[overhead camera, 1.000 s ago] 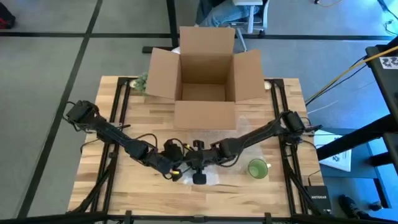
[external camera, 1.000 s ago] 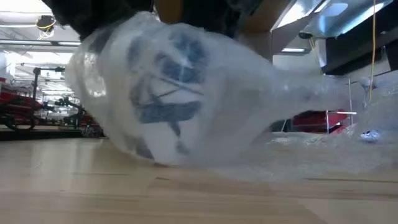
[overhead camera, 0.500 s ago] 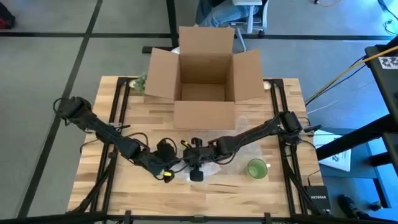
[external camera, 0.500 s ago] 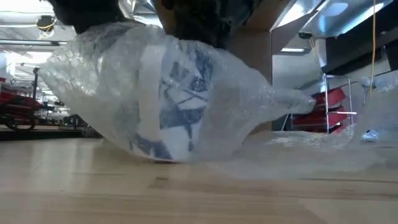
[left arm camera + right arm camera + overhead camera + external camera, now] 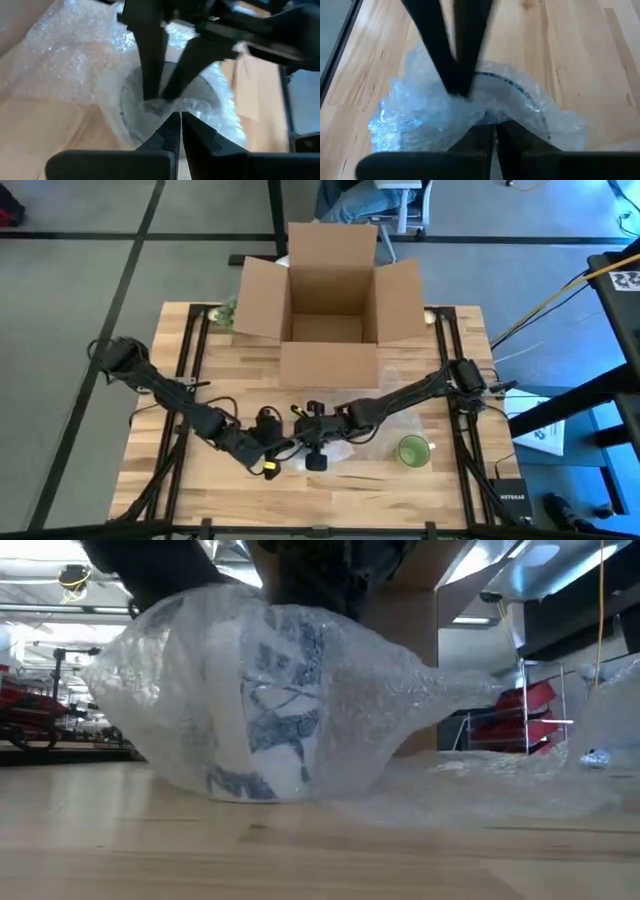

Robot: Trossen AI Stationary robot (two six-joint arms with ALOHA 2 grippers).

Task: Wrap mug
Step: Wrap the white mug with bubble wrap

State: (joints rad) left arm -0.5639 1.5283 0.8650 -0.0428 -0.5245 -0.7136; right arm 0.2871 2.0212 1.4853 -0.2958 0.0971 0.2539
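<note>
The mug [image 5: 262, 710], white with a blue pattern, stands near the table's front middle, bundled in clear bubble wrap [image 5: 380, 700]. Its lower end rests on the wood and its mouth [image 5: 172, 97] faces up. My left gripper [image 5: 180, 119] comes in from the left and my right gripper [image 5: 495, 127] from the right. Both are shut, and their tips meet over the mug's mouth. In the high view the two grippers [image 5: 300, 445] hide most of the bundle. A loose tail of wrap [image 5: 500, 775] trails along the table to the right. My left gripper presses its shut fingertips [image 5: 457, 87] onto the wrap bunched at the mug's mouth [image 5: 470, 102], slanting down from the table's left. I cannot tell if any wrap is caught between them. My right gripper sets its shut fingertips [image 5: 156, 92] on the wrap wad inside the mug's mouth [image 5: 160, 106], slanting down from the table's right. The mug stays on the table under both.
An open cardboard box [image 5: 330, 315] stands at the table's far middle. A green round thing [image 5: 413, 450] sits right of the bundle. More clear wrap [image 5: 400, 395] lies between box and bundle. A person sits beyond the table [image 5: 360, 195].
The wrapped mug has turned about, its blue pattern swinging toward the right, and it has gone from tipped to sitting lower on the table. My left gripper has drawn a little toward the table's left and near edges. The wrap tail on the right has sagged.
</note>
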